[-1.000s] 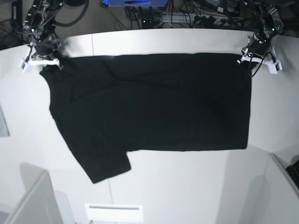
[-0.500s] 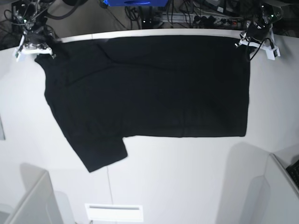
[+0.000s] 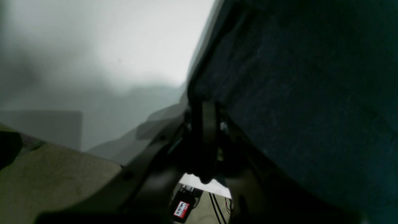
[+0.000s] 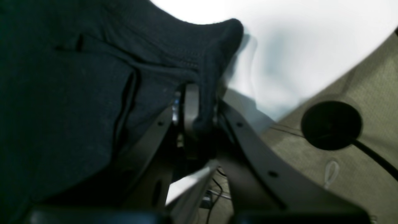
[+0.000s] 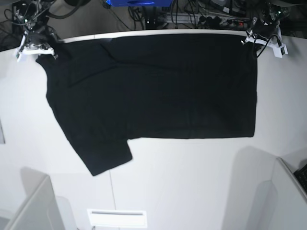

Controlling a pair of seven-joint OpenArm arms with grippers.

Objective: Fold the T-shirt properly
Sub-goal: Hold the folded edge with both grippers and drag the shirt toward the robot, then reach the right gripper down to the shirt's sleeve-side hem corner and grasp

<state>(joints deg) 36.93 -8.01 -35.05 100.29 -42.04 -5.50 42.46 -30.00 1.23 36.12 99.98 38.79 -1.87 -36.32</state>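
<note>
- Cloth is covering most of the far half of the white worktop [image 5: 192, 191]: the black T-shirt [image 5: 158, 91] is lying spread flat, its long top edge running along the far rim of the worktop.
- At the far left corner of the base view, the right gripper [image 5: 34, 48] is sitting at the worktop's rim, touching the shirt's far left corner.
- In the right wrist view, the right gripper [image 4: 199, 118] is clamping a bunched fold of the T-shirt [image 4: 77, 93] between its closed jaws, with a rounded tip of fabric sticking up past them against the worktop [image 4: 295, 37].
- Below that corner, a sleeve [image 5: 108, 158] is jutting toward the near left, lying flat on the worktop and ending just beside a thin seam line in the surface.
- Across the middle, the shirt body is lying smooth, with a faint diagonal crease near the far left part.
- The shirt's near edge is running straight toward the right, and its right edge is running straight back to the far rim.
- At the far right corner, the left gripper [image 5: 261, 40] is sitting on the shirt's far right corner.
- In the left wrist view, the left gripper [image 3: 205, 124] is pinching the edge of the T-shirt [image 3: 311, 93], jaws closed on the dark cloth, with the worktop [image 3: 108, 46] lying pale to its left.
</note>
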